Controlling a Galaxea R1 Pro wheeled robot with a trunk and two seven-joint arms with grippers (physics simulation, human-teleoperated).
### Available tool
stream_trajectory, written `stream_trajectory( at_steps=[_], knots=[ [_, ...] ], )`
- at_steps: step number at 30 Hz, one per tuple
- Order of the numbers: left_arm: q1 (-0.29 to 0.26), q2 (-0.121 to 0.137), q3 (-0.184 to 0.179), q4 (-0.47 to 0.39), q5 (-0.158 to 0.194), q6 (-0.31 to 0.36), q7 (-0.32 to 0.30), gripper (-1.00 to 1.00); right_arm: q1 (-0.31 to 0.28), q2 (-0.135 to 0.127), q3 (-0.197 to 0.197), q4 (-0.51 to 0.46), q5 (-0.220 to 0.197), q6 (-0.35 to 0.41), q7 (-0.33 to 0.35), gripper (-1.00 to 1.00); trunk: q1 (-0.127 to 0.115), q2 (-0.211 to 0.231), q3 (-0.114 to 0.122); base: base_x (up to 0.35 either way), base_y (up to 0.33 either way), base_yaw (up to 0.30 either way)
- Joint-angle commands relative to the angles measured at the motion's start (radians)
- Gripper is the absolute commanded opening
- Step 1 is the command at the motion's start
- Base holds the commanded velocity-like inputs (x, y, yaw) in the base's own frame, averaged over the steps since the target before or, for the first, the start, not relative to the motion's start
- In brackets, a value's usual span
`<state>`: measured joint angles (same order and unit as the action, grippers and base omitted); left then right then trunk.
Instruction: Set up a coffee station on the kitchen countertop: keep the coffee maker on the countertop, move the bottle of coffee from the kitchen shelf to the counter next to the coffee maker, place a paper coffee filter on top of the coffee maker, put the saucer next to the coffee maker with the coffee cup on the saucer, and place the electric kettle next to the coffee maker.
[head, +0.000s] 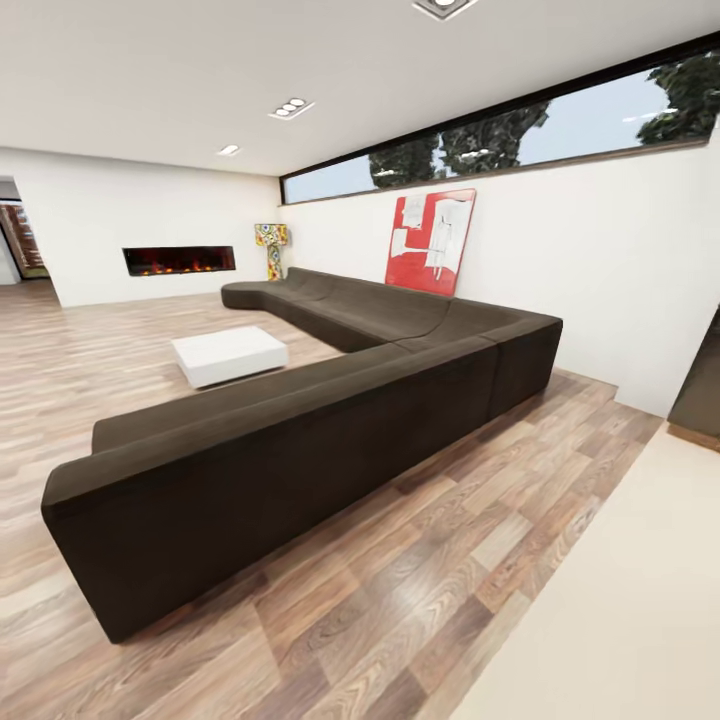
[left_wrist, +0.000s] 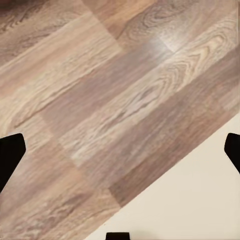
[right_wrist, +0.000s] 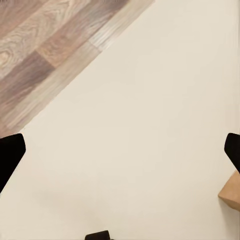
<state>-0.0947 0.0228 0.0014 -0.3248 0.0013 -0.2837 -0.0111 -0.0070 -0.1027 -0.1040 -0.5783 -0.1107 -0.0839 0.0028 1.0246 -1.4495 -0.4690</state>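
I am in a living room, and none of the coffee station things are in view. In the left wrist view my left gripper (left_wrist: 120, 150) stands open, its black fingertips (left_wrist: 10, 152) far apart over wood plank floor with nothing between them. In the right wrist view my right gripper (right_wrist: 120, 152) is open too, its fingertips (right_wrist: 10, 155) spread over a pale cream floor, empty.
A long dark-brown L-shaped sofa (head: 300, 440) crosses the head view close ahead. Behind it sit a low white table (head: 230, 354), a wall fireplace (head: 178, 260) and a red painting (head: 430, 240). Cream floor (head: 620, 600) lies to the right. A tan corner (right_wrist: 231, 192) shows near my right gripper.
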Motion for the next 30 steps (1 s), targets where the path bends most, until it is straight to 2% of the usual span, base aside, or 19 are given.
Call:
stream_trajectory(
  at_steps=[1,16,30],
  knots=[
    [0.0,0.0,0.0,0.001,0.0,-0.003,-0.001,1.0,-0.001,0.0,0.001,0.001,-0.01,-0.004,0.0,1.0,0.0,0.0,-0.001,0.242,0.205,-0.266],
    [0.0,0.0,-0.005,0.001,-0.006,-0.003,-0.002,1.0,-0.001,0.0,0.001,0.001,-0.01,-0.004,0.0,1.0,0.0,0.0,-0.001,0.275,0.21,-0.266],
    [0.0,0.001,-0.006,0.0,-0.007,-0.004,-0.002,1.0,-0.001,0.0,0.001,0.002,-0.01,-0.004,0.0,1.0,0.0,0.0,-0.001,0.326,0.084,-0.266]
  ],
)
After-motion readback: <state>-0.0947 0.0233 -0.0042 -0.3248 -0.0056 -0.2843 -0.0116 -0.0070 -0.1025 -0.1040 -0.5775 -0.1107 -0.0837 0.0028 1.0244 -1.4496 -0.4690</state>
